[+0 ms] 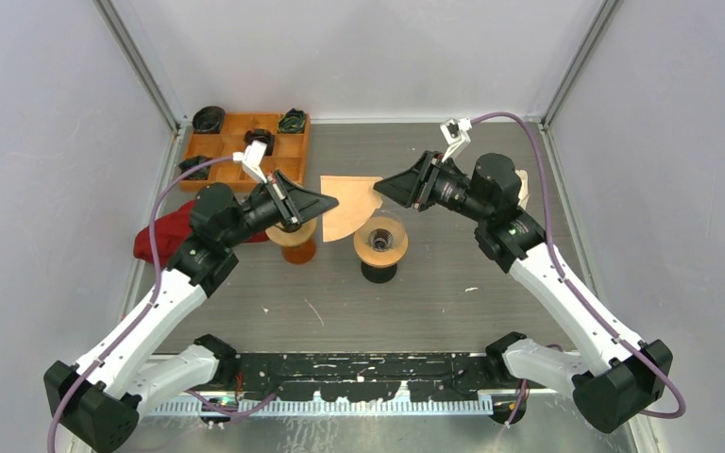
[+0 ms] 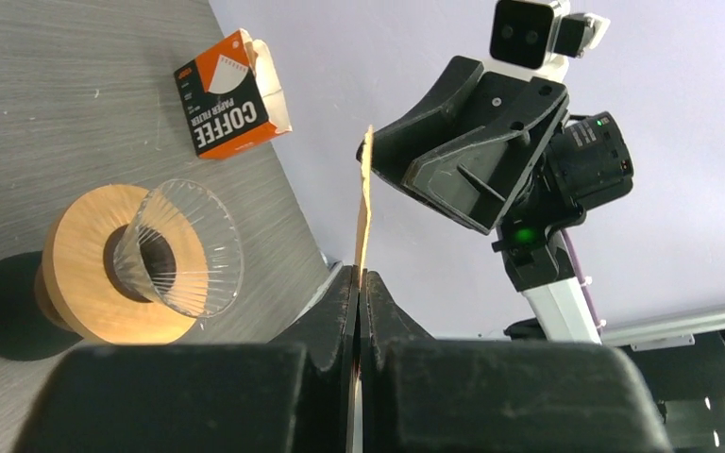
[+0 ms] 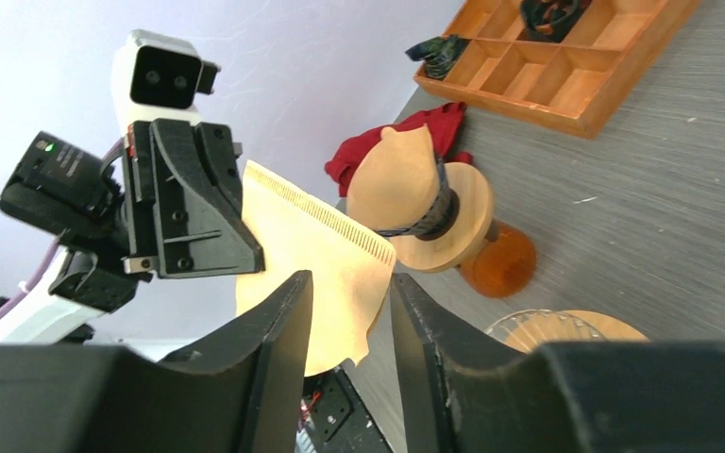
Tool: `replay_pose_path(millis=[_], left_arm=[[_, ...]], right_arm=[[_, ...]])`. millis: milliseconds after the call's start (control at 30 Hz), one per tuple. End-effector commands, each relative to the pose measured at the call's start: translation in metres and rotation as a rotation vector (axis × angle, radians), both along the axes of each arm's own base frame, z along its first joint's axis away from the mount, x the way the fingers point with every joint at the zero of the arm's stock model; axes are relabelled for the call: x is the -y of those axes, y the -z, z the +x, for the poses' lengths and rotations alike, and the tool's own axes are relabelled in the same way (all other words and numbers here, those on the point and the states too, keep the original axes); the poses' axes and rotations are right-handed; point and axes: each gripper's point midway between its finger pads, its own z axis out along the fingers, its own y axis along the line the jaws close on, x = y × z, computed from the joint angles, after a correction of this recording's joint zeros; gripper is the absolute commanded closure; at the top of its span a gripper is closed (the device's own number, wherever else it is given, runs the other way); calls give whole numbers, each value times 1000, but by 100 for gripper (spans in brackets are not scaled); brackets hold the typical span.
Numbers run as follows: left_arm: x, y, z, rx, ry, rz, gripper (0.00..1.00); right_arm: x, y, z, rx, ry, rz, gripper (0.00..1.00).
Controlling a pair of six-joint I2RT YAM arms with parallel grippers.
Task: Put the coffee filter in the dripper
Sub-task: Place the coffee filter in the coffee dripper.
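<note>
My left gripper [image 1: 332, 201] is shut on the tan paper coffee filter [image 1: 351, 209] and holds it in the air, left of and above the dripper. In the left wrist view the filter [image 2: 366, 203] stands edge-on out of the closed jaws. The dripper [image 1: 380, 241] is a clear ribbed glass cone in a wooden ring on a black base, and it is empty [image 2: 179, 247]. My right gripper [image 1: 379, 186] is open, facing the left one, its tips at the filter's right edge. In the right wrist view the filter [image 3: 326, 250] shows in the gap between the fingers.
A wooden holder on an orange base [image 1: 294, 238] carries a dark dripper with a filter in it, just left of the clear dripper. An orange compartment tray [image 1: 236, 120] sits at the back left, with a red cloth [image 1: 160, 241] below it. A coffee filter box [image 2: 231, 94] lies on the table by the right wall.
</note>
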Motion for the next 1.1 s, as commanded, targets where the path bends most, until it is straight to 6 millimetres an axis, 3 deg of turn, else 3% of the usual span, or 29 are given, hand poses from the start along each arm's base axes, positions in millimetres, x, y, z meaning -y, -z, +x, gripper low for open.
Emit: replay_pose_path(millis=[0,233,533,1067], left_arm=[[-8,-18,2,13,-63,-80,100],[-17,-18,8,-34,-135,-155,100],[-23,-28,13,-51,-177,-249,100],[-18,-30,12,-56,-144,-264,100]], right_arm=[[12,-6,9,52,98,-15,55],[20,14,17,14,167,-46,43],[15,38,19,-52,149,-64,40],[-1,26,14,-59,63,47,39]])
